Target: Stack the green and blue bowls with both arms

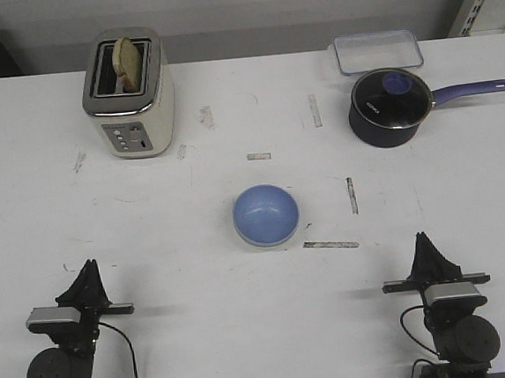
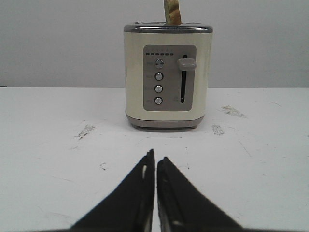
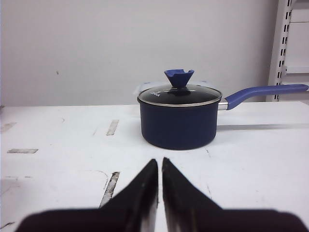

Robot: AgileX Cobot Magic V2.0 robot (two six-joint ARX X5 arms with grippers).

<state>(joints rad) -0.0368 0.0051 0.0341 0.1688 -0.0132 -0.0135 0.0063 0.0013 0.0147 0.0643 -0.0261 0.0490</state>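
Left end effector [image 2: 155, 162] and right end effector [image 3: 160, 166] seemingly closed.

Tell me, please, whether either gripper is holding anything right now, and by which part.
Nothing is held. The left gripper and right gripper are both shut on nothing, near the table's front edge, apart from the blue bowl.

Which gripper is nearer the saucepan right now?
Right. The right gripper sits at the near table edge almost straight below the saucepan, pointing at it. The left gripper is across the table, facing the toaster.
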